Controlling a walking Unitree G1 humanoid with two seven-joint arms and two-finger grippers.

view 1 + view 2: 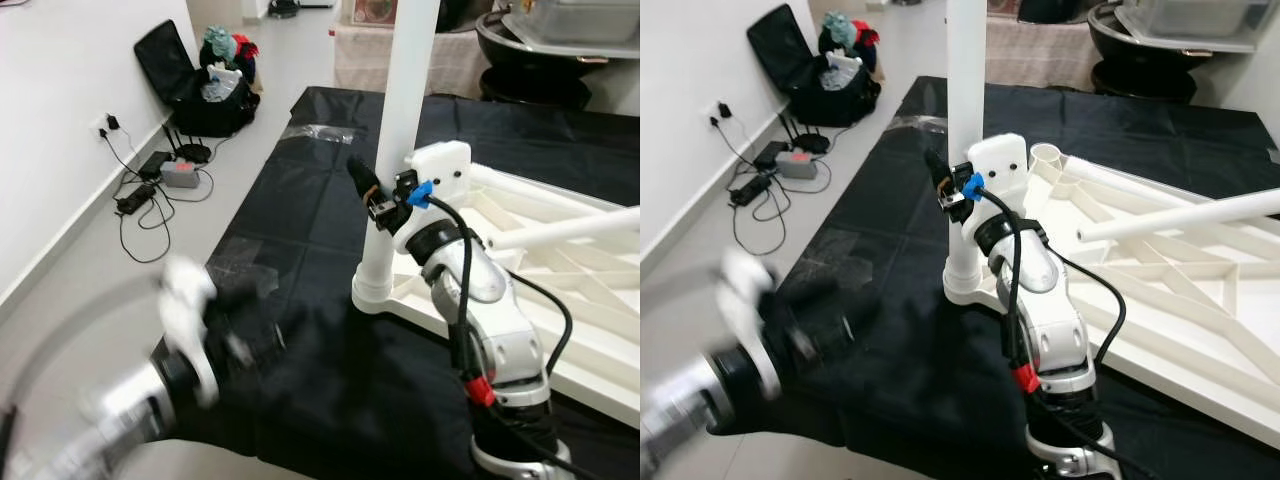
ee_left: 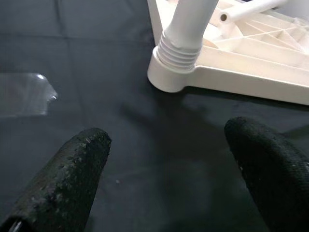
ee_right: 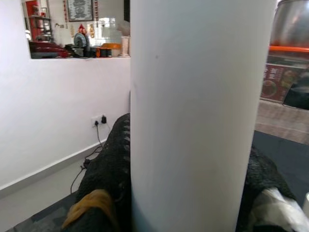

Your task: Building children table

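Observation:
The white children's table top (image 1: 560, 300) lies upside down on a black cloth (image 1: 300, 220). One white leg (image 1: 405, 120) stands upright in its near corner socket (image 2: 176, 67). My right gripper (image 1: 378, 198) is shut on this leg a little above the socket; the leg (image 3: 193, 116) sits between its black fingers (image 3: 108, 179). A second white leg (image 1: 570, 228) slants across the ribbed underside. My left gripper (image 2: 164, 169) is open and holds nothing. It hovers low over the cloth to the left of the socket, blurred by motion in the left eye view (image 1: 245, 330).
A clear plastic wrapper (image 1: 320, 133) lies on the cloth behind the leg. On the floor at the left wall are an open black suitcase (image 1: 195, 75) and cables with a small box (image 1: 165, 170). A black round tub (image 1: 530, 60) stands at the back right.

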